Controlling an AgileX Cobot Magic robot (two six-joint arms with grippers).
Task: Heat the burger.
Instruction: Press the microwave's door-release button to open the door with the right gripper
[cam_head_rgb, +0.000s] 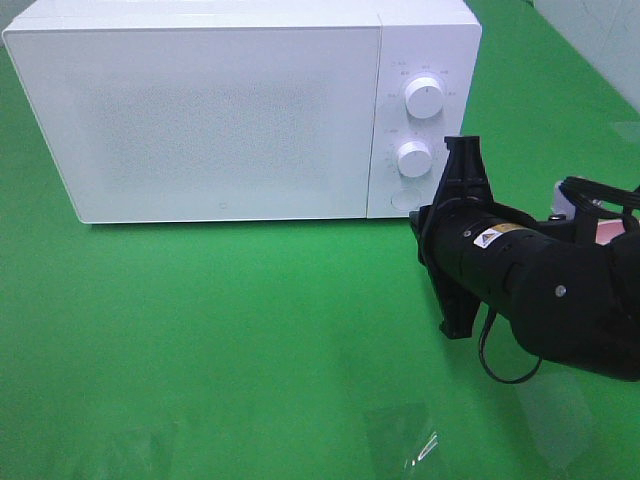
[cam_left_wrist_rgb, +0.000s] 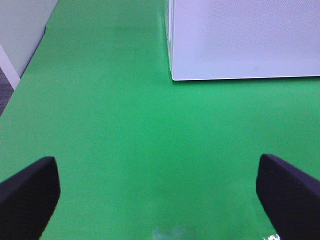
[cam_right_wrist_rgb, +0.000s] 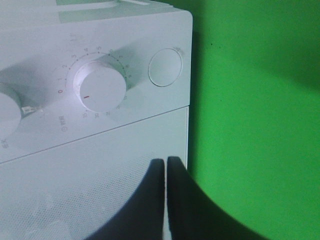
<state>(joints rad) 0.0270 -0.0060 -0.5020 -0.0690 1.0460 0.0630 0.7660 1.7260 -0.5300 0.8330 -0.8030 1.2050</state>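
Where the green table spreads out, a white microwave sits with its door closed; the left claw is spread wide over the table; the right claw is pressed together, holding nothing, near the lower knob and round button; I cannot tell where the burger is.
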